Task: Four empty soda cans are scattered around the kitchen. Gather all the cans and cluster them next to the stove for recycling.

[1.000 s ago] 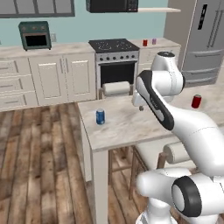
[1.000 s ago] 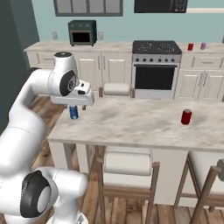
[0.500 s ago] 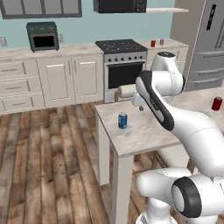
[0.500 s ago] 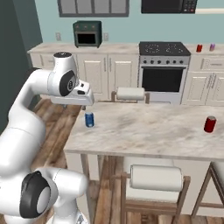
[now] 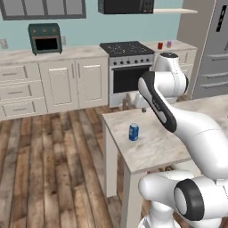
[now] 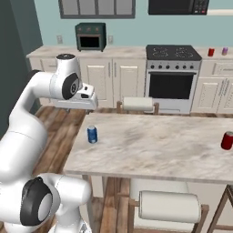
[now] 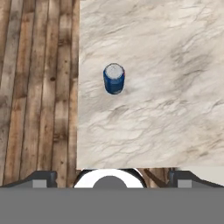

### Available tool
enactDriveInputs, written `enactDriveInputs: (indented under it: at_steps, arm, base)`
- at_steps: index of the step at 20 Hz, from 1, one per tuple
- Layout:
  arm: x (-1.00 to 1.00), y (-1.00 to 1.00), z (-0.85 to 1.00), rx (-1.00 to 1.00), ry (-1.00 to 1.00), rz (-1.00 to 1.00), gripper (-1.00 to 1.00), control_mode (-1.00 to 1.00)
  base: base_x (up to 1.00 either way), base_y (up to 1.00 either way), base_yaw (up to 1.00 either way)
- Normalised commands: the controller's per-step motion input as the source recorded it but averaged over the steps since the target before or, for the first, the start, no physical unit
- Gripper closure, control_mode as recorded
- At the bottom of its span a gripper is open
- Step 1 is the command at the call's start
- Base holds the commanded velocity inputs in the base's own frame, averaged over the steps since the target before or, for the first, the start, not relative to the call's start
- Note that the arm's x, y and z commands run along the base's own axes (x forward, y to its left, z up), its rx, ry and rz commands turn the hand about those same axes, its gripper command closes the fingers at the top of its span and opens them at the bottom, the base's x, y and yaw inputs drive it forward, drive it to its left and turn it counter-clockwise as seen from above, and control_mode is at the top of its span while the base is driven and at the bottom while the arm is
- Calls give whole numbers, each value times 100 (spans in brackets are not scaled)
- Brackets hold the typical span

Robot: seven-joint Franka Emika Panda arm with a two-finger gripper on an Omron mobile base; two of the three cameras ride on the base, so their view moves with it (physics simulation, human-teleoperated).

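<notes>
A blue soda can point(image 7: 114, 78) stands upright near the left end of the marble island point(image 6: 154, 145), also seen as the blue can point(image 5: 133, 132) point(image 6: 92, 134). My gripper point(image 7: 111, 179) hangs high over the island's edge, short of the can, open, with its fingertips point(image 7: 41, 178) wide apart and nothing between them. A red can point(image 6: 226, 140) stands at the island's right end. Another red can point(image 6: 210, 52) and a purple-pink can point(image 6: 224, 51) sit on the counter just right of the stove point(image 6: 173, 52).
Stools point(image 6: 136, 103) point(image 6: 168, 207) stand on both long sides of the island. A dark-green toaster oven point(image 6: 91, 36) sits on the left counter, a microwave point(image 6: 178, 5) hangs above the stove, and a fridge point(image 5: 213, 44) stands far right. Wood floor point(image 5: 53, 151) lies left of the island.
The whole picture has shifted, so the base has driven. The blue can and the island now look nearer and sit further right in both base views. The gripper stays open.
</notes>
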Motion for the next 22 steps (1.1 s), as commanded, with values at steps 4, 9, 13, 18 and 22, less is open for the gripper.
enactDriveInputs:
  at_steps: [4, 9, 13, 18, 22]
  arm:
    - [0, 0, 0, 0, 0, 0, -100, 100]
    - [0, 0, 0, 0, 0, 0, -100, 100]
    - [0, 0, 0, 0, 0, 0, -100, 100]
    - [0, 0, 0, 0, 0, 0, -100, 100]
    - [0, 0, 0, 0, 0, 0, -100, 100]
  base:
    - [27, 9, 0]
    - [5, 4, -1]
    - [0, 0, 0]
    - [0, 0, 0]
    - [0, 0, 0]
